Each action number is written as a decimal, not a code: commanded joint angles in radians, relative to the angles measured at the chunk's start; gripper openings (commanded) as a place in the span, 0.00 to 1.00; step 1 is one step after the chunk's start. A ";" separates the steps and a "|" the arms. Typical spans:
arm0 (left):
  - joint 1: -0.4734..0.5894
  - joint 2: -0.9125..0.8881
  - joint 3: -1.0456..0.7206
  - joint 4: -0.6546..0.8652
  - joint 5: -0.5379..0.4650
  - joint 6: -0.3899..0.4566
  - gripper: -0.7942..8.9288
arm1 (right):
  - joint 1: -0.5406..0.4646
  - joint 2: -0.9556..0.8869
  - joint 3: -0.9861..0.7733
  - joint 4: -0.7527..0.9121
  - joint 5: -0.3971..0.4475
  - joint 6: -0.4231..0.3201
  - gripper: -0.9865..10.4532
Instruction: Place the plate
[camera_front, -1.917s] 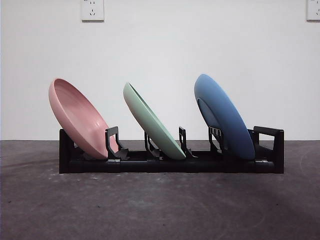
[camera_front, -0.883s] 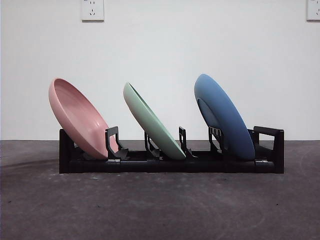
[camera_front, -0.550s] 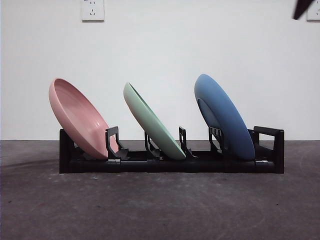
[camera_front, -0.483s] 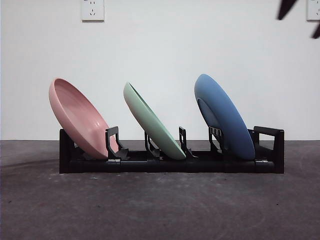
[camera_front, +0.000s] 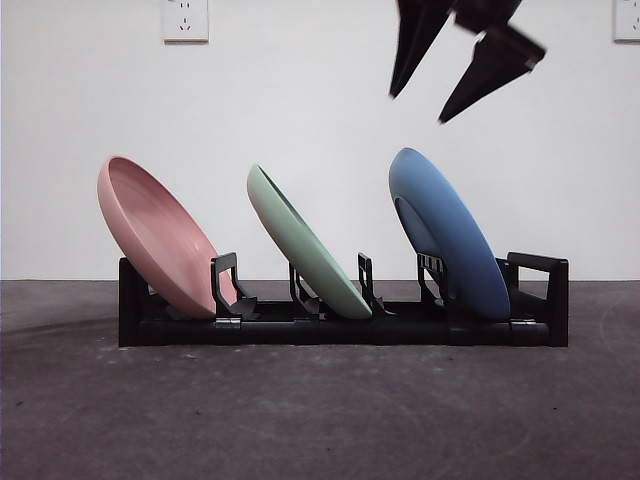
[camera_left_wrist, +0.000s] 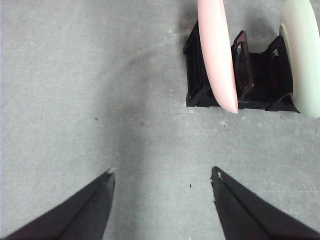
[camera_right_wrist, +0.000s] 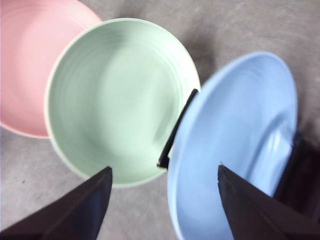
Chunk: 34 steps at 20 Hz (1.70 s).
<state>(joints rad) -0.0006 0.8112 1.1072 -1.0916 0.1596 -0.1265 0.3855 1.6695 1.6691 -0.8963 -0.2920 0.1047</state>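
Right gripper (camera_front: 418, 108) spread wide and empty, poised above the blue plate (camera_front: 447, 232) leaning in the end slot of the black rack (camera_front: 340, 328); left gripper (camera_left_wrist: 162, 177) likewise parted, idle over bare table beside the pink plate (camera_left_wrist: 216, 52). Likely risks: clipping the rim off-centre, tipping it toward the green plate (camera_front: 305, 243) — smooth, matte, shallow-curved, probably slippery.

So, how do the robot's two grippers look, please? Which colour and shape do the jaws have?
Both grippers are plain black. The right gripper has two long flat jaws that narrow to pointed tips; one shows a slanted, squared end in the front view. The left gripper has the same dark wedge-shaped jaws, each with a small pale mark at its tip. No cables or labels are visible.
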 joint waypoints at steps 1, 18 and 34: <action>-0.002 0.006 0.024 0.012 0.003 0.002 0.40 | 0.015 0.052 0.032 0.029 0.005 -0.002 0.37; -0.002 0.006 0.024 0.013 0.003 0.002 0.40 | 0.019 0.124 0.032 0.050 0.011 -0.005 0.10; -0.002 0.006 0.024 0.014 0.003 0.002 0.40 | 0.020 -0.140 0.035 -0.003 -0.206 -0.020 0.10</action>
<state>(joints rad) -0.0006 0.8116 1.1076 -1.0882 0.1600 -0.1265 0.3996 1.5242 1.6737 -0.9085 -0.4927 0.1043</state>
